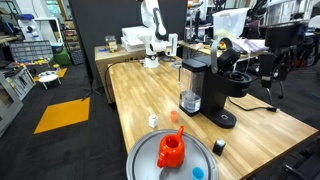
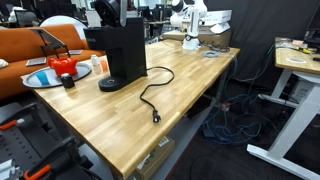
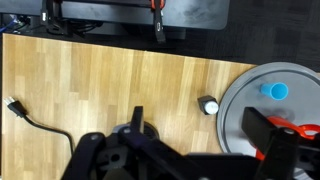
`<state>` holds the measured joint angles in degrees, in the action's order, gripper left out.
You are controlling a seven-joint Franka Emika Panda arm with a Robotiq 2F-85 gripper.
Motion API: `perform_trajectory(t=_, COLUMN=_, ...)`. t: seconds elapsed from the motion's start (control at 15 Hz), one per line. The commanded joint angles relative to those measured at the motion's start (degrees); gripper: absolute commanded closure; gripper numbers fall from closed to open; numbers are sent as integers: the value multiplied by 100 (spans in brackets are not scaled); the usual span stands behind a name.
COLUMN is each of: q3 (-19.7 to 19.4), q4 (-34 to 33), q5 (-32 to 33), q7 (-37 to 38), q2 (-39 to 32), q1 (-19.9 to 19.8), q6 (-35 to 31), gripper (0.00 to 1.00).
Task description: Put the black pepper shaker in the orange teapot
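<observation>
The black pepper shaker (image 3: 208, 105) stands on the wooden table just off the rim of the round grey tray (image 3: 240, 100); it also shows in both exterior views (image 1: 218, 147) (image 2: 69, 82). The orange teapot (image 1: 171, 151) stands on the tray (image 1: 145, 155) and also shows in an exterior view (image 2: 63, 66). In the wrist view only a bit of the teapot (image 3: 297, 130) shows past a finger. My gripper (image 3: 200, 135) is open and empty, high above the table at the same end as the shaker and the teapot.
A black coffee maker (image 1: 195, 85) with a round base (image 1: 226, 120) and a cable (image 3: 30, 122) stands mid-table. A clear-and-white shaker (image 1: 153, 121) and a tiny orange piece (image 1: 172, 115) stand near the tray. A small blue object (image 3: 274, 90) lies on the tray.
</observation>
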<state>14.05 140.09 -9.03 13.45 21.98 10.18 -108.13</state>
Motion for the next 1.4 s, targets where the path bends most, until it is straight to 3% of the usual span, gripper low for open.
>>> perform_trajectory(t=0.0, q3=-26, q4=-57, q5=11, q7=15, q2=-87, q1=30, q6=3, gripper=0)
perform_trajectory(t=0.4, q3=92, q4=-213, q5=39, q7=185, q2=-326, q1=64, q6=-166, gripper=0)
perform_trajectory(t=0.67, q3=374, q4=-507, q5=-364, q7=194, q2=-902, q1=432, q6=-524, gripper=0)
perform_trajectory(t=0.87, q3=583, q4=-651, q5=-269, q7=463, q2=-1366, q1=611, q6=-704, gripper=0)
perform_trajectory(t=1.33, q3=572, q4=-623, q5=-267, q7=508, q2=-1614, q1=692, q6=-843, gripper=0)
